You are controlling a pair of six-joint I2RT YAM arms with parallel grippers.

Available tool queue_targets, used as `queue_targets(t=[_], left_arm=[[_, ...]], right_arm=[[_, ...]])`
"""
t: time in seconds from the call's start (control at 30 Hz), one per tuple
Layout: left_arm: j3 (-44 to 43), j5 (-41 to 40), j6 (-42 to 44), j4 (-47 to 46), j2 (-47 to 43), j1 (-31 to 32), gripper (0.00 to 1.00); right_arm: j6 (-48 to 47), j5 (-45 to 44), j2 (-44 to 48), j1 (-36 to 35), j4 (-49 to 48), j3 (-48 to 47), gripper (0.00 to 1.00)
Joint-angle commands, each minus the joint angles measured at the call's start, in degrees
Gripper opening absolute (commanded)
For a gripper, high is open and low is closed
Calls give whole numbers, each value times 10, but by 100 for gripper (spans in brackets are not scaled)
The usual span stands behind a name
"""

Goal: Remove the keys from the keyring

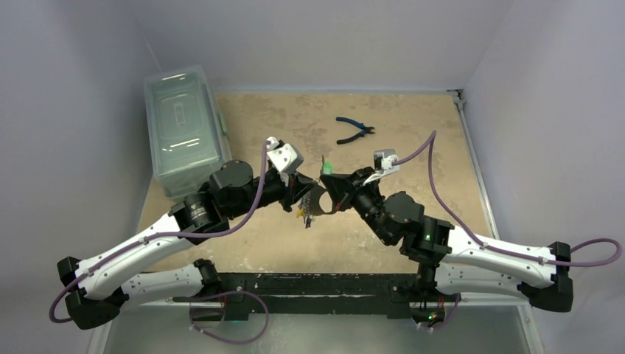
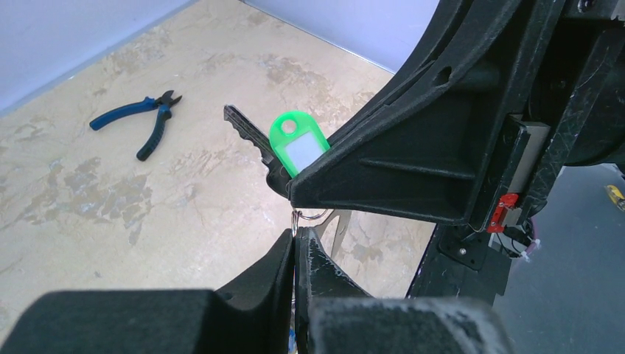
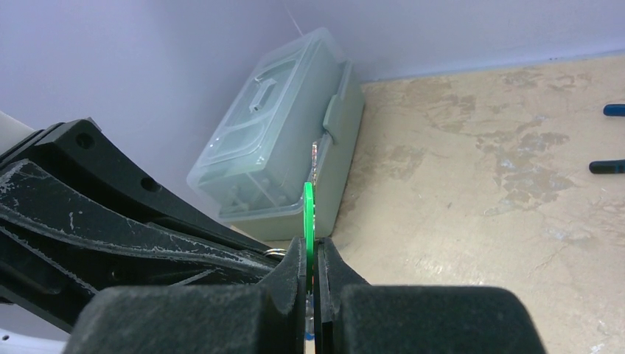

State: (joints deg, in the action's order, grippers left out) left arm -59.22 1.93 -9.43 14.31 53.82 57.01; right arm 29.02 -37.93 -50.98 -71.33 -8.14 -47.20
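Both grippers meet above the middle of the table. My right gripper (image 3: 312,247) is shut on the green key tag (image 3: 308,210), seen edge-on. In the left wrist view the green tag (image 2: 298,144) and a dark key blade (image 2: 247,131) stick out of the right gripper's fingers (image 2: 383,166). My left gripper (image 2: 296,234) is shut on a thin silver ring of the keyring (image 2: 312,215), just under the right fingers. From above, the green tag (image 1: 326,169) sticks out behind the right gripper's fingertips, and a yellow key (image 1: 302,214) hangs below. The keyring's larger loop is visible.
Blue-handled pliers (image 1: 355,130) lie on the table behind the grippers and also show in the left wrist view (image 2: 140,122). A clear lidded plastic box (image 1: 184,129) stands at the back left by the wall and shows in the right wrist view (image 3: 284,155).
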Motion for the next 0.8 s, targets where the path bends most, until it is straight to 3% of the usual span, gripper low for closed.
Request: queue_targets(t=[0.0, 0.77], left_arm=[[-1, 8, 4, -35, -16, -2, 0], [-5, 26, 4, -38, -15, -2, 0]], right_arm=[[3, -30, 5, 3, -6, -3, 0], [15, -37, -2, 3, 23, -9, 0]])
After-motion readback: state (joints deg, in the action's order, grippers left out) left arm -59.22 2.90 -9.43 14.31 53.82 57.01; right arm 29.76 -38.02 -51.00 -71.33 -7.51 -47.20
